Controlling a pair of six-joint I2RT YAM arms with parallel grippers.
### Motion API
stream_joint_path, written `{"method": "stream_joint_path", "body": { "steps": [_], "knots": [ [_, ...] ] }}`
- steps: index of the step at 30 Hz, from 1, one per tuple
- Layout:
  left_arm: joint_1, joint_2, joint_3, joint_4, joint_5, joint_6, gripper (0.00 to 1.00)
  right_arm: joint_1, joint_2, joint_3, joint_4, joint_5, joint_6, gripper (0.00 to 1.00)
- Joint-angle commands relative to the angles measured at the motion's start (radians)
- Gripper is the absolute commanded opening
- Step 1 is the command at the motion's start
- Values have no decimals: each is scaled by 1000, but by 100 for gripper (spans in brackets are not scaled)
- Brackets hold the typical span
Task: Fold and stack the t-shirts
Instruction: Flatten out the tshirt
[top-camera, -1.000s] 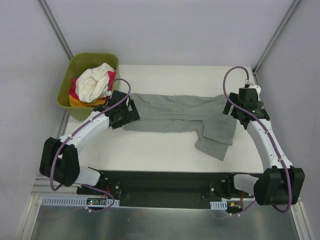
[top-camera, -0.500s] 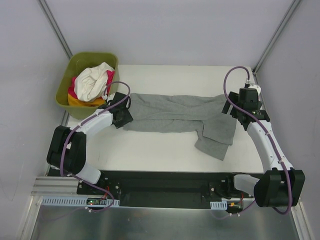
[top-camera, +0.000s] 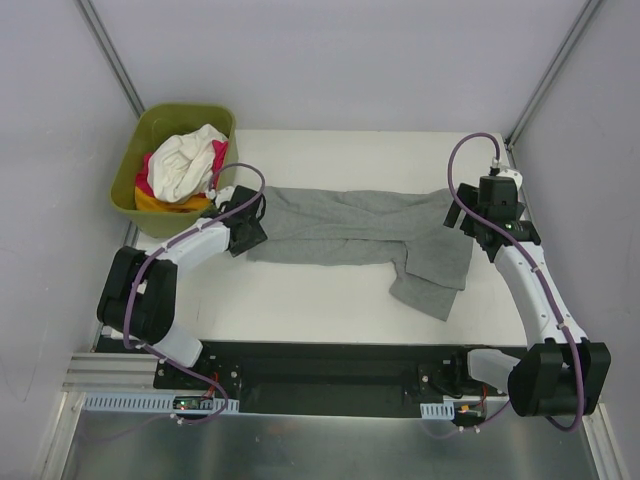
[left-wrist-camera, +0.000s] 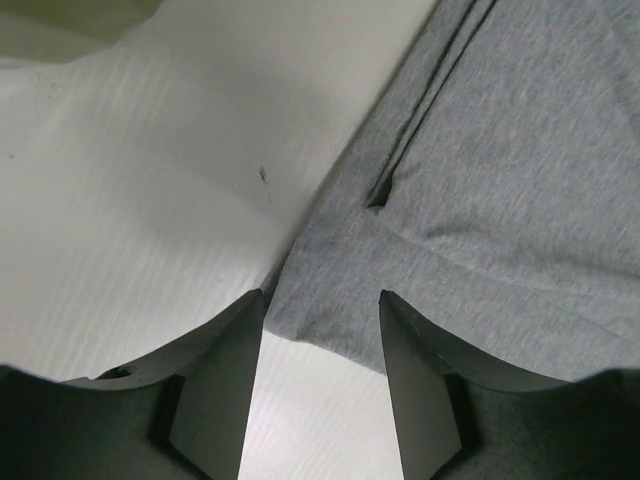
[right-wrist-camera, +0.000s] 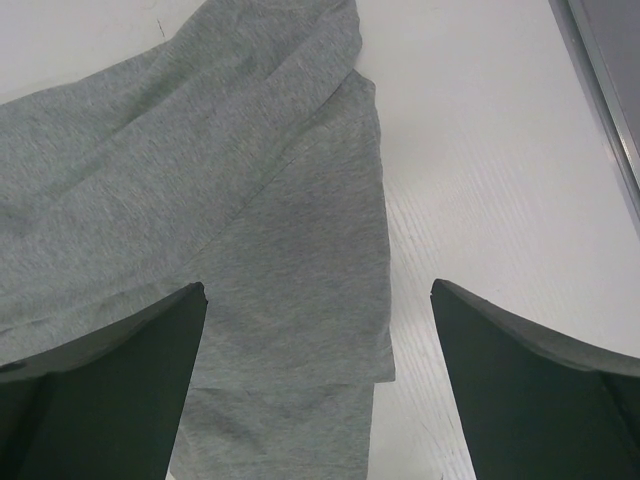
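Left end effector (left-wrist-camera: 322, 300) edged to grey t-shirt (top-camera: 350, 228) corner, parted, right end effector (right-wrist-camera: 318, 290) spread

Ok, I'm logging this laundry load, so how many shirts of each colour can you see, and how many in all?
grey t-shirt: 1, spread on the table
white t-shirt: 1, in the tub
magenta-pink t-shirt: 1, in the tub
orange-yellow t-shirt: 1, in the tub
Total: 4, though the tub's bundle may hide more.

A corner of the grey t-shirt (left-wrist-camera: 480, 200) lies between parted fingers (left-wrist-camera: 215, 400) (on the white table (left-wrist-camera: 150, 200)).
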Motion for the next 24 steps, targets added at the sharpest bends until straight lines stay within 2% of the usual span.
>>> {"method": "stream_joint_path", "body": {
  "steps": [1,9,14,18,24],
  "knots": [
    [-52,-8,1,-133,-29,-39,50,0,-22,-5,32,-7,-5,100],
    [-75,-13,39,-179,-123,-67,51,0,-30,-12,35,-3,-16,100],
    [-75,59,38,-177,-123,-90,53,0,-29,-17,44,-10,-16,99],
    [-75,143,68,-173,-100,-122,51,0,-33,-21,49,-21,-14,100],
    [-75,183,84,-153,-137,-130,47,0,-45,-25,49,-12,-16,100]
  ]
}}
